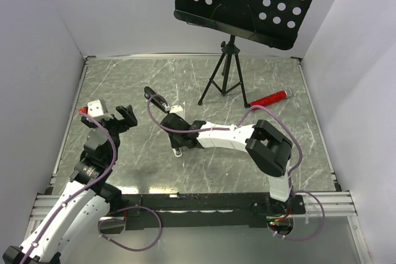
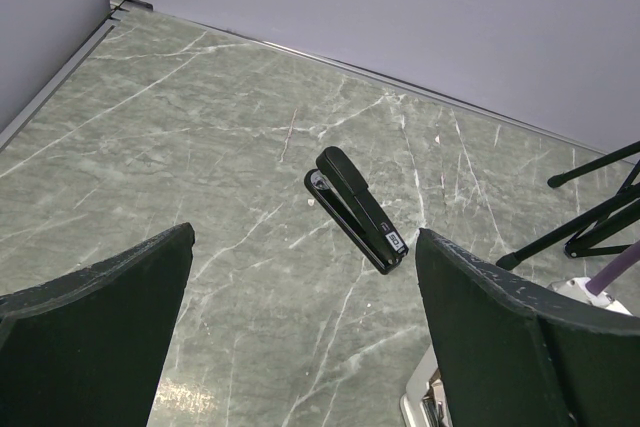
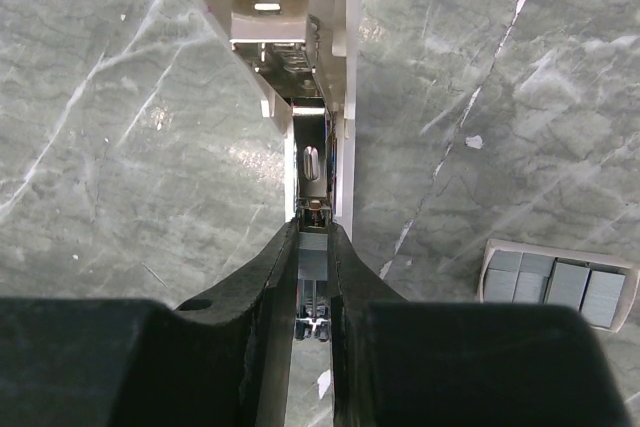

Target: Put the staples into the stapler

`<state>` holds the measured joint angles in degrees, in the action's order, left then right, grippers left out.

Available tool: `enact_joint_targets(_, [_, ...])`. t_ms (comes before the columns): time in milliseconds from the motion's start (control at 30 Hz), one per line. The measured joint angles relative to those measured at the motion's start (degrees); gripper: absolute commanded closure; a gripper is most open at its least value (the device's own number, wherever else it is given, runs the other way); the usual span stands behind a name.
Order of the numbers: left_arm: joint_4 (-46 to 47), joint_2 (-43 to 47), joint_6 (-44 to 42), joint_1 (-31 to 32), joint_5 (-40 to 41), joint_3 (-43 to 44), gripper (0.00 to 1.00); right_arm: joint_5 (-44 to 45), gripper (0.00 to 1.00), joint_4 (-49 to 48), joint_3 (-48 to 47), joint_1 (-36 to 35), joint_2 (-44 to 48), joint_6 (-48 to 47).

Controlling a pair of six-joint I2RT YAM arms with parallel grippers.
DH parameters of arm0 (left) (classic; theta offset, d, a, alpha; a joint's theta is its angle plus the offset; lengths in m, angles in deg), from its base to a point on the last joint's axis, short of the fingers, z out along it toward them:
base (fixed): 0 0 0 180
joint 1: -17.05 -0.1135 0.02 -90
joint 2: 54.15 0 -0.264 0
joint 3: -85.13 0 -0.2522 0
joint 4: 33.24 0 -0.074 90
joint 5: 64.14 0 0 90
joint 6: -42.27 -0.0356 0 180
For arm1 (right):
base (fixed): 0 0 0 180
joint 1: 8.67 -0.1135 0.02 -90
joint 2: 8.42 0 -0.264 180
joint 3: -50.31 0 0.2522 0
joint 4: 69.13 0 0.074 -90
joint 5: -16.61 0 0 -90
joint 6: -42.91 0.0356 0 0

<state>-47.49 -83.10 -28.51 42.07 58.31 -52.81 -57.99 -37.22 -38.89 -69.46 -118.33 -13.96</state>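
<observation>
1. The right pincer (image 3: 313, 230) is hanging low over the white stapler (image 3: 300, 7), which is lying opened on the bench (image 1: 124, 78) with its metal channel (image 3: 310, 162) facing up.
2. Its fingers are pressing almost together, pinching the staples (image 3: 313, 265) — a small grey strip sitting in the narrow gap, right over the near end of the channel. I cannot tell whether the strip is touching the channel.
3. A tan-and-white box (image 3: 555, 282) is lying on the bench just to one side of that pincer, holding more grey strips side by side.
4. The left pincer (image 2: 302, 237) is hovering over the left part of the bench with its fingers spread wide, gripping nothing.
5. A black stapler (image 2: 358, 209) is lying closed on the bench beyond the left pincer — apart from it and pointing slantwise.
6. Farther back a tripod stand (image 1: 224, 78) is standing on the bench, and a red stick (image 1: 269, 98) is lying near its feet, off to the right.
</observation>
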Motion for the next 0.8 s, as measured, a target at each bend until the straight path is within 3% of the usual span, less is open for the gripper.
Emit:
enact_joint_targets(267, [0.00, 0.00, 0.00, 0.00, 0.00, 0.00, 0.03, 0.68, 0.80, 0.11, 0.00, -0.52, 0.00, -0.55])
enact_joint_targets(800, [0.00, 0.35, 0.00, 0.00, -0.02, 0.00, 0.03, 0.63, 0.53, 1.07, -0.02, -0.59, 0.00, -0.83])
